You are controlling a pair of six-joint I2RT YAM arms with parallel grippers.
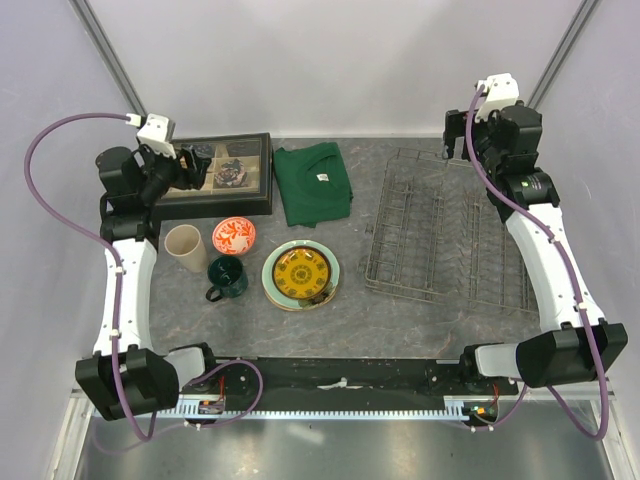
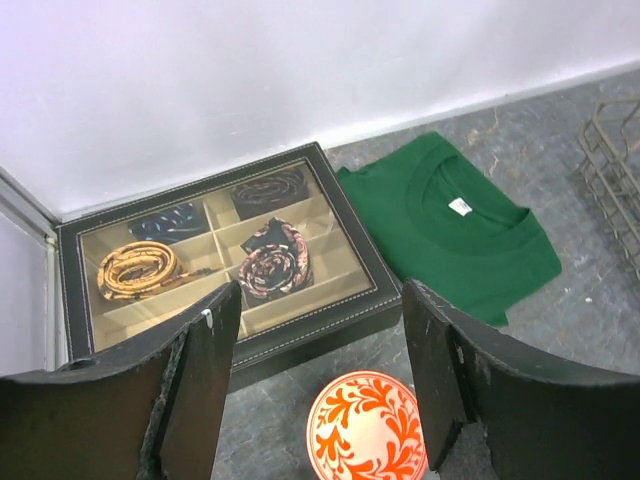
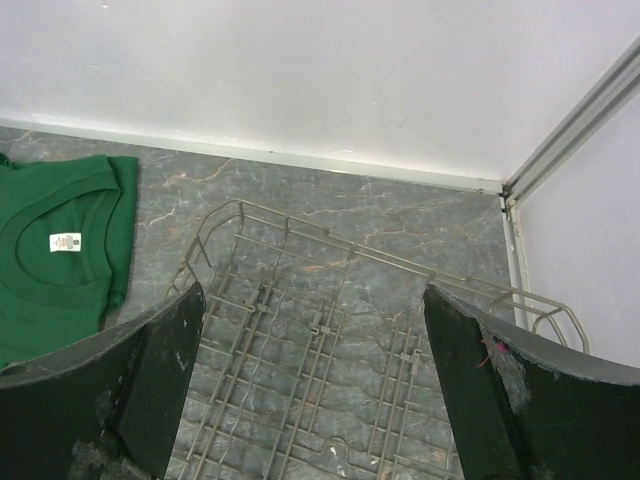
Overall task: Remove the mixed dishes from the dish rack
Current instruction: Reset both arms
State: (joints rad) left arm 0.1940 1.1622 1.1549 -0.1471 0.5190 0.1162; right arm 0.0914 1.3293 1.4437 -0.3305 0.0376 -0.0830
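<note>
The grey wire dish rack (image 1: 450, 230) stands on the right with nothing in it; it also fills the right wrist view (image 3: 330, 340). On the table left of it stand the beige tumbler (image 1: 184, 248), the red-and-white bowl (image 1: 234, 236), the dark green mug (image 1: 226, 277) and a stack of plates (image 1: 300, 274) with the yellow patterned plate on top. My left gripper (image 2: 320, 380) is open and empty, raised above the compartmented tray. My right gripper (image 3: 315, 385) is open and empty, raised above the rack's far end.
A black compartmented tray (image 1: 222, 175) (image 2: 225, 265) with rolled items sits at the back left. A folded green cloth (image 1: 312, 182) (image 2: 455, 225) (image 3: 55, 250) lies between tray and rack. White walls close the back and sides.
</note>
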